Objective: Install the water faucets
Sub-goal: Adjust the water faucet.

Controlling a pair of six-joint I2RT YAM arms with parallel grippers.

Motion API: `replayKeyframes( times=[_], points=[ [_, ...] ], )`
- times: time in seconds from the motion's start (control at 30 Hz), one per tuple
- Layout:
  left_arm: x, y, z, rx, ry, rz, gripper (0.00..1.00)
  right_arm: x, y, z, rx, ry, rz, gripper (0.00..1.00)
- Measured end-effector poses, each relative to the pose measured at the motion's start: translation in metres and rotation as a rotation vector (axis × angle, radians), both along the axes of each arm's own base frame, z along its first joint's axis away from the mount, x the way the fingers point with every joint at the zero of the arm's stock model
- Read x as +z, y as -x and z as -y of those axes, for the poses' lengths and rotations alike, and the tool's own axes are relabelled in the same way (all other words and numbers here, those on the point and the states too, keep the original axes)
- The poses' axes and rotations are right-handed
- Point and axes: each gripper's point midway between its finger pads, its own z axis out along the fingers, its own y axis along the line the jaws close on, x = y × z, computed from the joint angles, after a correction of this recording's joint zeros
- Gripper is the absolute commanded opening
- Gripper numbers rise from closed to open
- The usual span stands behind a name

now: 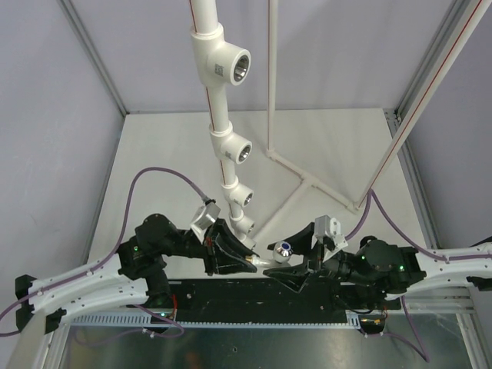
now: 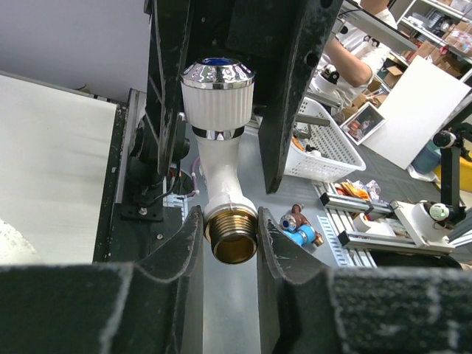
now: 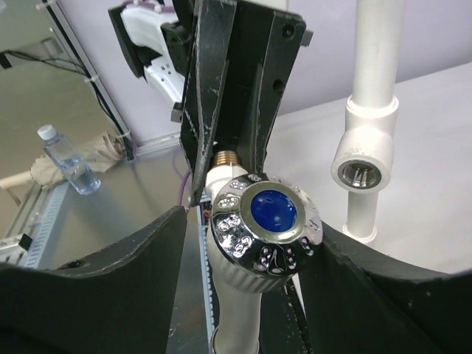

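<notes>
The water faucet (image 2: 220, 166) is held off the surface (image 1: 169, 154) at the lower centre of the overhead frame, beside the lowest socket of the pipe frame (image 1: 217, 115). The left claw (image 2: 231, 237) is clenched on its brass threaded end. The right claw (image 3: 254, 234) is released, its fingers flanking the blue-centred knob cap with a gap showing.

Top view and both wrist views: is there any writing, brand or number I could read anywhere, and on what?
None can be read.
Uppermost white plastic tee socket: small dark printed mark, too blurred to read.
Clear plastic water bottle: label too small to read.
Chrome, blue-centred knob cap of the white plastic water faucet: no lettering.
</notes>
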Motion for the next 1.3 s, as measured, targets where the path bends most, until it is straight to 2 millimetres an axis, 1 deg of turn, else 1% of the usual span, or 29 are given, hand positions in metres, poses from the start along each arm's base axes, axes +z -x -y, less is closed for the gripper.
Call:
replayKeyframes(
  times=[0.2, 0.33, 0.47, 0.57, 0.77, 0.83, 0.9, 0.93, 1.0, 1.03, 1.1, 1.13, 1.17, 1.23, 1.3],
  points=[
    [0.005, 0.002, 0.001, -0.013, 0.004, 0.004, 0.0, -0.011, 0.001, -0.006, 0.013, 0.043, 0.006, 0.48],
    [0.006, 0.004, 0.001, -0.027, 0.005, 0.008, 0.0, -0.015, 0.001, -0.01, 0.023, 0.055, 0.002, 0.4],
    [0.006, 0.005, 0.001, -0.037, 0.007, 0.01, 0.0, -0.014, 0.003, -0.013, 0.039, 0.053, 0.001, 0.35],
    [0.006, 0.006, 0.001, -0.043, 0.005, 0.01, 0.0, -0.011, 0.004, -0.015, 0.048, 0.044, 0.002, 0.34],
    [0.008, 0.008, 0.001, -0.058, 0.012, 0.016, 0.0, -0.005, 0.006, -0.019, 0.069, 0.031, -0.003, 0.35],
    [0.01, 0.009, 0.001, -0.067, 0.016, 0.02, 0.0, -0.002, 0.007, -0.02, 0.077, 0.029, -0.004, 0.34],
    [0.013, 0.01, 0.001, -0.071, 0.022, 0.024, 0.0, 0.0, 0.009, -0.021, 0.087, 0.024, -0.005, 0.29],
    [0.014, 0.011, 0.0, -0.074, 0.025, 0.026, 0.0, 0.001, 0.009, -0.021, 0.089, 0.023, -0.005, 0.25],
    [0.016, 0.011, 0.0, -0.076, 0.029, 0.028, 0.0, 0.003, 0.011, -0.022, 0.096, 0.02, -0.008, 0.08],
    [0.016, 0.011, 0.0, -0.077, 0.03, 0.029, 0.0, 0.004, 0.011, -0.022, 0.099, 0.019, -0.009, 0.04],
    [0.016, 0.012, 0.0, -0.078, 0.031, 0.03, 0.0, 0.004, 0.012, -0.022, 0.103, 0.018, -0.014, 0.01],
    [0.016, 0.012, 0.0, -0.078, 0.031, 0.03, 0.05, 0.004, 0.012, -0.022, 0.104, 0.019, -0.015, 0.01],
    [0.016, 0.012, 0.0, -0.078, 0.031, 0.03, 0.15, 0.003, 0.012, -0.022, 0.104, 0.019, -0.018, 0.0],
    [0.016, 0.011, 0.0, -0.075, 0.03, 0.029, 0.45, 0.003, 0.011, -0.022, 0.101, 0.021, -0.02, 0.0],
    [0.016, 0.006, 0.0, -0.054, 0.03, 0.025, 0.82, 0.002, 0.009, -0.02, 0.089, 0.026, -0.021, 0.0]
  ],
)
